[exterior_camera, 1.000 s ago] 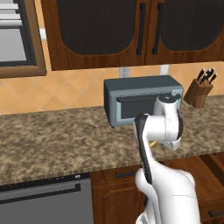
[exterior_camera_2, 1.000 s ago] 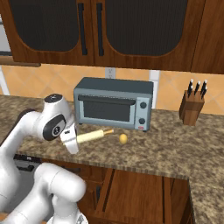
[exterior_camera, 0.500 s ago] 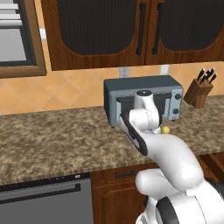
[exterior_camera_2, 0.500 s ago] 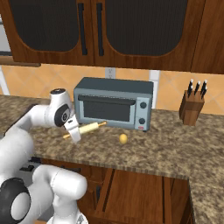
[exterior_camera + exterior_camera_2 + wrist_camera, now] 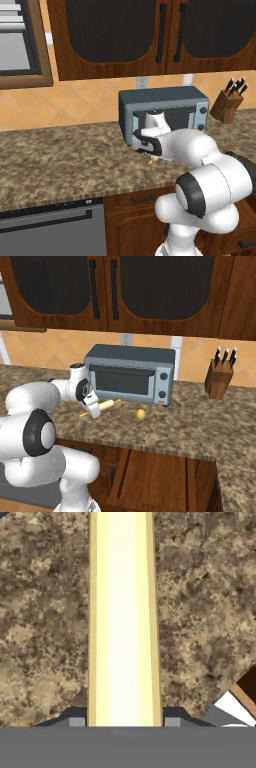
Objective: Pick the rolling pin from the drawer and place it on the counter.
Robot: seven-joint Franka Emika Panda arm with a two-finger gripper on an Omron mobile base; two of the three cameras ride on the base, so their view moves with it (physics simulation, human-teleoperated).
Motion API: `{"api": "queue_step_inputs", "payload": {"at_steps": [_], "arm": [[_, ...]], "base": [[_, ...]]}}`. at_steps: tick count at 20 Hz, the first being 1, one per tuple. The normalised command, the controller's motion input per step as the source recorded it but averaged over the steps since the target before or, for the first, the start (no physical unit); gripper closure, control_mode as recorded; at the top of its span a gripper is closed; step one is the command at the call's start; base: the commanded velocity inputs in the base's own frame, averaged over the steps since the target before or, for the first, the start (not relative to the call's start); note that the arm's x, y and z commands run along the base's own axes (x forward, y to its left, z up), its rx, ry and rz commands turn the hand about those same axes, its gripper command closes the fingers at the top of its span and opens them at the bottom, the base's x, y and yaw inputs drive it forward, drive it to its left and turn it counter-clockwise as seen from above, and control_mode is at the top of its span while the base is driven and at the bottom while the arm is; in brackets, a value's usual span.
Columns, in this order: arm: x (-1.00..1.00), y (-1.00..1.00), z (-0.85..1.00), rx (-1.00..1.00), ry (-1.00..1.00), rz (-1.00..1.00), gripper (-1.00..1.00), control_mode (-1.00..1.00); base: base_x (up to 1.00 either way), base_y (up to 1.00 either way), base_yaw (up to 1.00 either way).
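While the gripper [image 5: 95, 407] pinches the rolling pin [image 5: 106, 405] across its thick middle, one dark fingertip [image 5: 75, 717] sits against each flank of the pale barrel, so the jaws stand only as wide as the wood allows. That mid-body hold looks chosen for balance: the pin runs straight toward twelve o'clock in the hand view, with speckled stone on both sides of it and no sag to either end. From the right base view the pin slants, its far handle pointing toward two o'clock and its near tip poking out toward eight o'clock past the hand, low over the counter [image 5: 190, 428]; whether it already touches the stone I cannot tell. The hand hangs in front of the toaster oven [image 5: 131, 374], just off its lower left corner, probably because that patch of worktop is free and within easy reach. A small round yellow fruit [image 5: 141, 414] lies at about three o'clock from the pin, apart from it, off its end, so it would not stop the pin from rolling after a release. A knife block [image 5: 219, 379] stands well off toward the right end. The drawer [image 5: 150, 476] gapes open below the counter's front edge, which fits a pin lifted out and carried up; what remains, I judge, is lowering and letting go.
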Motion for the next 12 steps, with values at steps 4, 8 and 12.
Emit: {"api": "queue_step_inputs", "payload": {"at_steps": [4,8,12], "arm": [[0.34,0.00,-0.49,0.00,0.00,0.08,1.00,-1.00],[0.25,0.00,-0.39,0.00,0.00,0.04,1.00,-1.00],[0.11,0.00,-0.35,0.00,0.00,0.03,1.00,-1.00]], "base": [[0.00,0.00,0.00],[0.00,0.00,0.00],[0.00,0.00,0.00]]}}
